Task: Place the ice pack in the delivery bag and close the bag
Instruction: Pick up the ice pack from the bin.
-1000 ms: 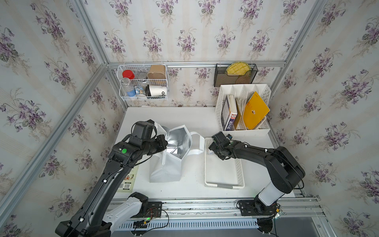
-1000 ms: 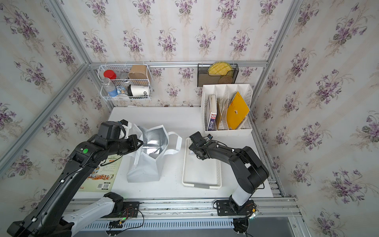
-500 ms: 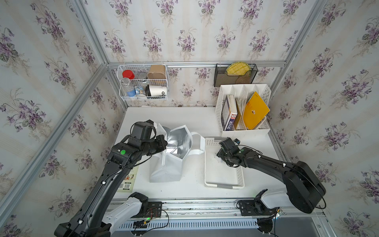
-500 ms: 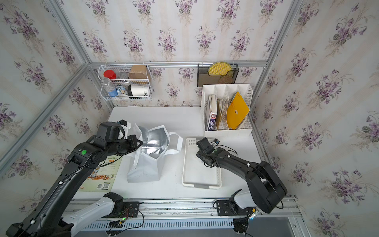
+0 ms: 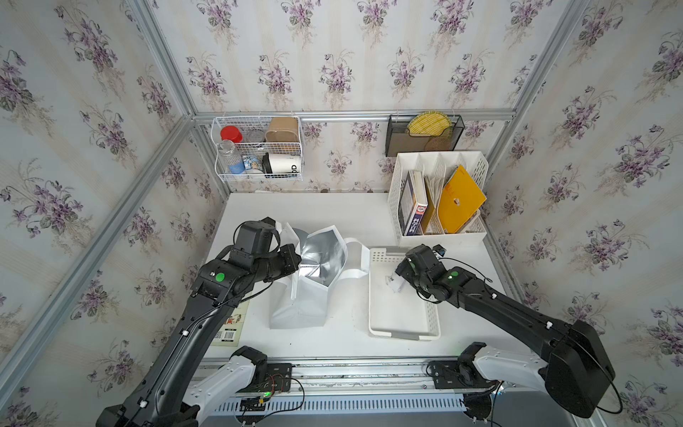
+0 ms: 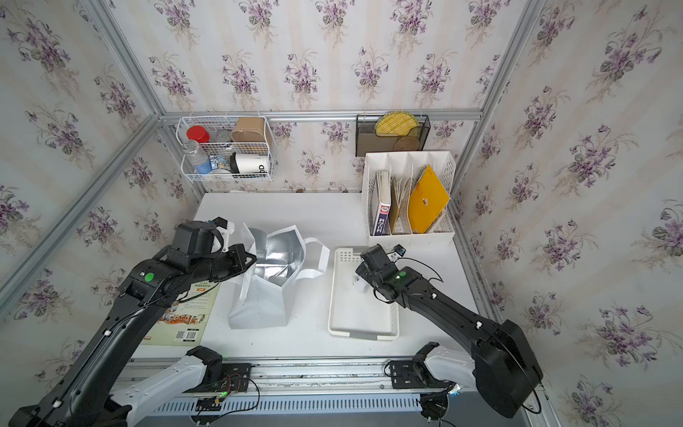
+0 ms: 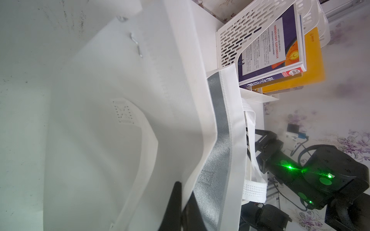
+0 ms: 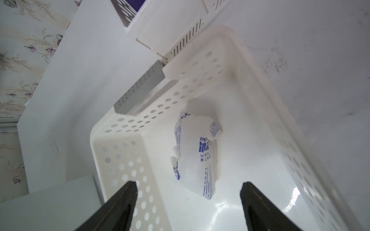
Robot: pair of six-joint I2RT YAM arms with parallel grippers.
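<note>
The right gripper (image 8: 189, 186): jaws spread wide, nothing between them. It hangs over the far end of the tray (image 8: 124, 160), pointing down into it. The ice pack (image 8: 198, 156) lies crumpled on the tray floor, blue print up, in line with the gap between the fingers and near the perforated end wall. Neither finger touches it.

Right arm: runs low from its base at the near rail, slanting over the tray's right side, wrist bent downward. In both top views the wrist covers most of the pack, leaving a small pale patch (image 5: 393, 283) beside the gripper (image 5: 401, 275).

The left gripper (image 7: 183, 208): clenched on the rim of the delivery bag (image 7: 120, 100), with one finger on the white outside and the other on the foil side. Both fingertips are in view at the frame edge.

Left arm: long link slants up from the near-left corner and the forearm reaches across to the bag's left rim.

The bag (image 5: 299, 303) stands upright on the table (image 5: 332, 210), mouth open and silver lining showing. It is left of the tray and apart from it. One strap handle (image 5: 356, 258) droops toward the tray.

Around:
- A file rack (image 5: 439, 236) stands just behind the tray, holding a book (image 5: 415, 207) and a yellow folder (image 5: 460, 199).
- A wire basket (image 5: 258, 148) hangs on the back wall.
- A booklet (image 6: 184, 314) lies flat, partly hidden under the left arm.
</note>
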